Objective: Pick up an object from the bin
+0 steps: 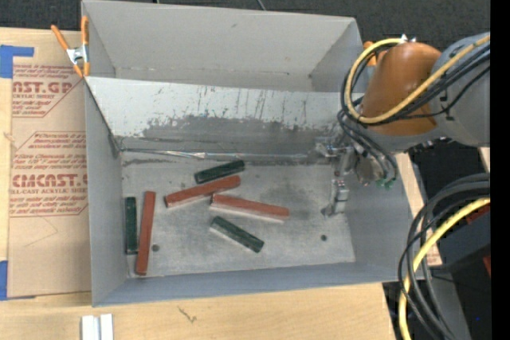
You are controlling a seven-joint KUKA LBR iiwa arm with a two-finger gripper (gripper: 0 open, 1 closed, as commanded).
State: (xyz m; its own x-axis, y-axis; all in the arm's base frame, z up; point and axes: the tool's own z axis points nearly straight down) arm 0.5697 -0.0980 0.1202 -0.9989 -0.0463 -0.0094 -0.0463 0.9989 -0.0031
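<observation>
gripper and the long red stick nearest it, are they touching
Apart. The camera view shows a stretch of bare bin floor between the gripper and the near end of the red stick.

My gripper [336, 199] hangs low over bare floor at the right of the bin [215, 44], apart from the nearest red-brown bar [249, 208] and dark green bar [236, 235]
</observation>
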